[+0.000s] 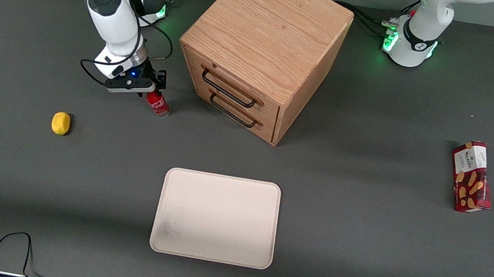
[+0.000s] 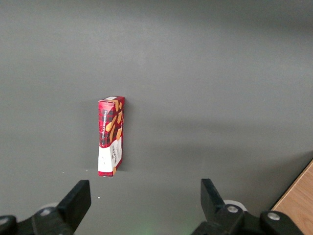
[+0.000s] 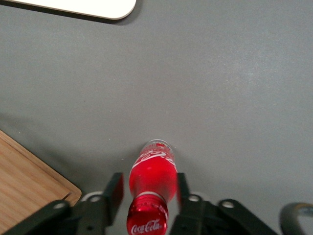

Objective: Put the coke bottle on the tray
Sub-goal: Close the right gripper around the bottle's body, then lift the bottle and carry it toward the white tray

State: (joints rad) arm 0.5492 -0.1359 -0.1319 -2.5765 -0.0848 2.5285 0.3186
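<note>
2 black fingers (image 3: 113,193) of my gripper (image 3: 146,193) stand on both sides of the coke bottle (image 3: 152,171), around its upper body just under the red cap. One finger looks to be against the bottle, on the other side I see a thin gap, so I cannot tell if the grip is really closed on it. In the front view the gripper (image 1: 154,87) is low over the table (image 1: 351,238), at the top of the coke bottle (image 1: 159,105), which stands on its clear base, a little tilted in that view.

Beside the bottle is the wooden cabinet (image 1: 263,45) with 2 drawers, each with 1 black handle; the bottle is near the corner of its front, not touching. In the right wrist view a corner of the cabinet (image 3: 29,176) shows close to the gripper.

The tray (image 1: 217,217) lies flat on the table, nearer to the front camera than the bottle and the cabinet, and well apart from both — it has nothing on it, only a grey smudge near 1 corner. A corner of the tray (image 3: 93,7) is also visible from the wrist.

1 small yellow fruit, maybe a lemon (image 1: 60,123), lies toward the working arm's end of the table, a bit nearer to the camera than the bottle. The red biscuit box (image 1: 471,176) lies toward the parked arm's end, well apart from everything else — the left wrist view shows this box (image 2: 111,135) too.
</note>
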